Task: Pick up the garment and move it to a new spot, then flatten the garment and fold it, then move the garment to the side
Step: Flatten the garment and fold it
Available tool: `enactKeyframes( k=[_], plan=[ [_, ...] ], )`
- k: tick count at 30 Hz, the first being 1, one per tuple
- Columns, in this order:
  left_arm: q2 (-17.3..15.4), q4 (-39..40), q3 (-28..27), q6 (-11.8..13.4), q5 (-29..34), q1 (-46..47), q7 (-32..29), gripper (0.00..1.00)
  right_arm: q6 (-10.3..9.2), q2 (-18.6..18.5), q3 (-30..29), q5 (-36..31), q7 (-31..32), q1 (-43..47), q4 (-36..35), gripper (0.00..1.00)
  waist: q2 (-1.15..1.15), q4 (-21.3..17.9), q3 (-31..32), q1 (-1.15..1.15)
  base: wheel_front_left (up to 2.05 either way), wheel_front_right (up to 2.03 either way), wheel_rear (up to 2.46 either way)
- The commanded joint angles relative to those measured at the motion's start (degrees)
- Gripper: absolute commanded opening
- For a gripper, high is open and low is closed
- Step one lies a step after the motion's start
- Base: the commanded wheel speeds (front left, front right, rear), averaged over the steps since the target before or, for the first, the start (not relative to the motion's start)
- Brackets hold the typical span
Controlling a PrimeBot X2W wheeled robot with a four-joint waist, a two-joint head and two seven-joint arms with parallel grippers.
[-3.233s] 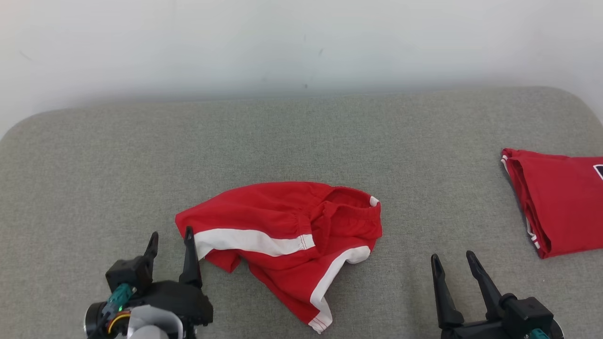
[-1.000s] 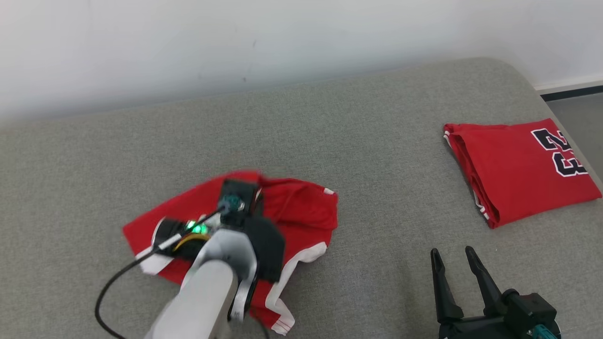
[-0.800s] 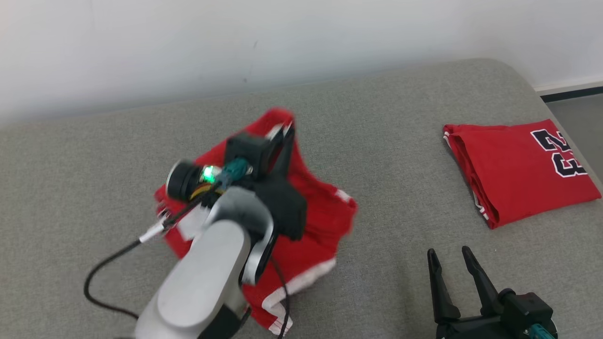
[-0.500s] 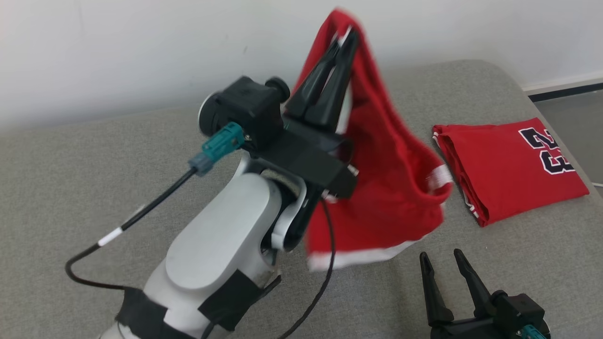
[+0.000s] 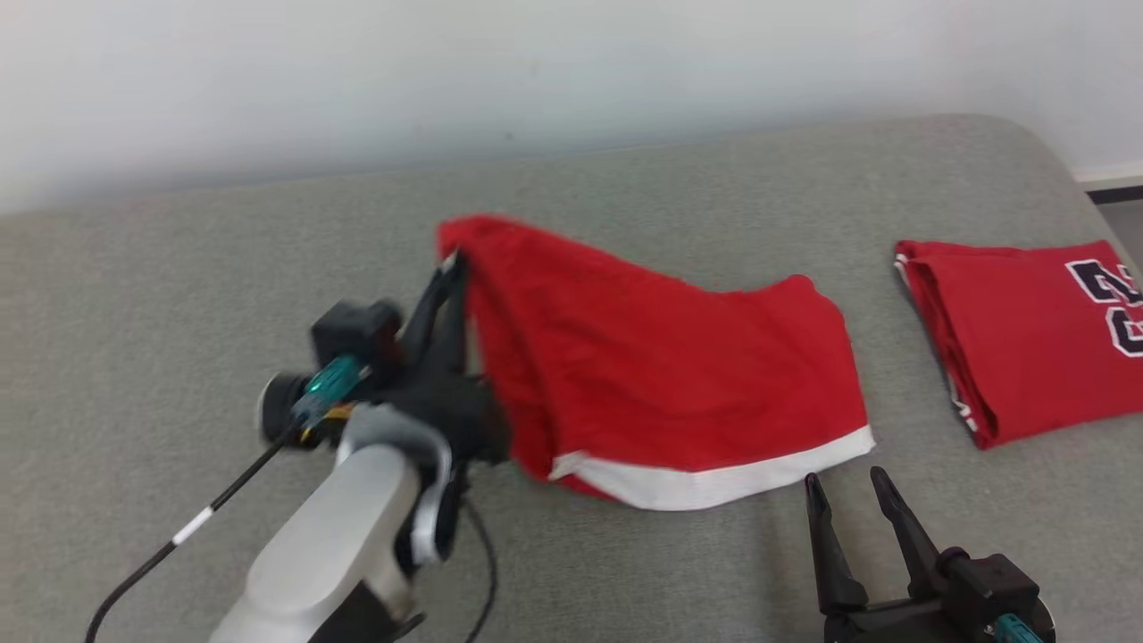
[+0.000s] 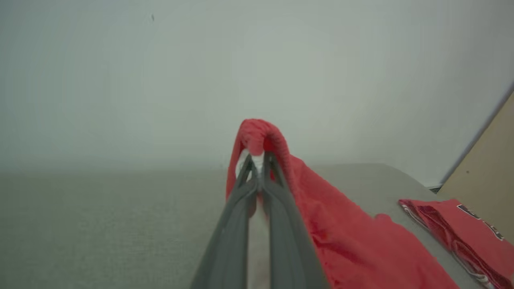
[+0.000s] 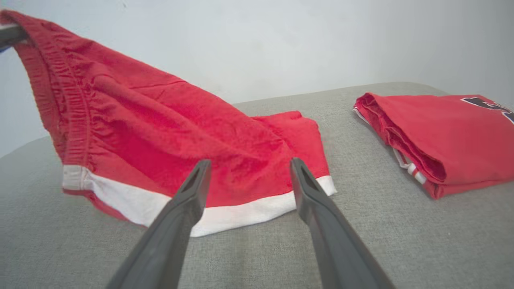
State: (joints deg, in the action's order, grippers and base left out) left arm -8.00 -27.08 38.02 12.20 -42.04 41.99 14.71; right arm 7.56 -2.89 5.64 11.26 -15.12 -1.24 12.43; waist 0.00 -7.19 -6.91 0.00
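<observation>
Left claw [image 5: 449,268] clamped on the waistband of the red shorts [image 5: 661,357], that end held up, the rest draping rightward onto the grey surface [image 5: 179,268]. Right claw [image 5: 844,480] apart, empty, near the white hem. Folded red jersey [image 5: 1027,339] far right.

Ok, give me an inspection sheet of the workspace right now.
Surface: grey padded top, smooth.
Job's things: red garment, one end lifted, the other end resting on the surface.
Clutter: folded red jersey at the right, apart from the garment.
Grippers: left gripper jaws shut on the garment's elastic edge; right gripper jaws open, empty.
Cables: black cable trailing from the left wrist.
Surroundings: pale wall behind.
</observation>
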Motion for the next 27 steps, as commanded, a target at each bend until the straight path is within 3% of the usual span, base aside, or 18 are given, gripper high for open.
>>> enactKeyframes(
  k=[1, 9, 16, 25, 26, 27],
  plan=[
    [-0.7, -1.61, -0.66, 0.25, -0.41, -1.64, 0.38, 0.0, -0.16, 0.03, -0.14, -0.54, 0.0, -0.41, -0.14, 1.0, 0.0, 2.2, -0.98, 0.0, 0.0, 0.0, 0.0],
    [-3.15, -10.59, -5.48, -0.4, 0.58, -3.1, 0.55, 0.0, -0.16, 0.02, 0.59, -1.62, 0.0, -1.64, -0.29, 1.0, 0.0, 3.87, -2.91, 0.0, 0.0, 0.0, 0.0],
    [-5.67, -14.0, -10.27, 0.16, 8.08, 0.7, 0.46, 0.0, -0.16, 0.02, 1.78, -1.87, 0.0, -2.49, -0.01, 1.0, 0.0, 0.86, -4.39, 0.0, 0.0, 0.0, 0.0],
    [-6.95, -21.44, -12.27, -1.09, 10.91, 3.58, 0.47, 0.0, -0.16, 0.03, 1.2, -2.28, 0.01, -2.63, -0.33, 1.0, 0.0, -2.19, -5.78, 0.0, 0.0, 0.0, 0.0],
    [-6.71, -22.78, -12.07, -1.55, 10.82, 3.59, 0.43, 0.43, -0.15, 0.03, 1.16, -2.26, 0.01, -2.6, -0.34, 1.0, 0.0, -2.27, -5.82, 0.0, 0.0, 0.0, 0.0],
    [-6.38, -23.95, -11.81, -2.01, 10.66, 3.84, 0.22, 1.0, -0.16, 0.03, 1.11, -2.25, 0.01, -2.55, -0.37, 1.0, 0.0, -2.27, -5.84, 0.0, 0.0, 0.0, 0.0]
  ],
)
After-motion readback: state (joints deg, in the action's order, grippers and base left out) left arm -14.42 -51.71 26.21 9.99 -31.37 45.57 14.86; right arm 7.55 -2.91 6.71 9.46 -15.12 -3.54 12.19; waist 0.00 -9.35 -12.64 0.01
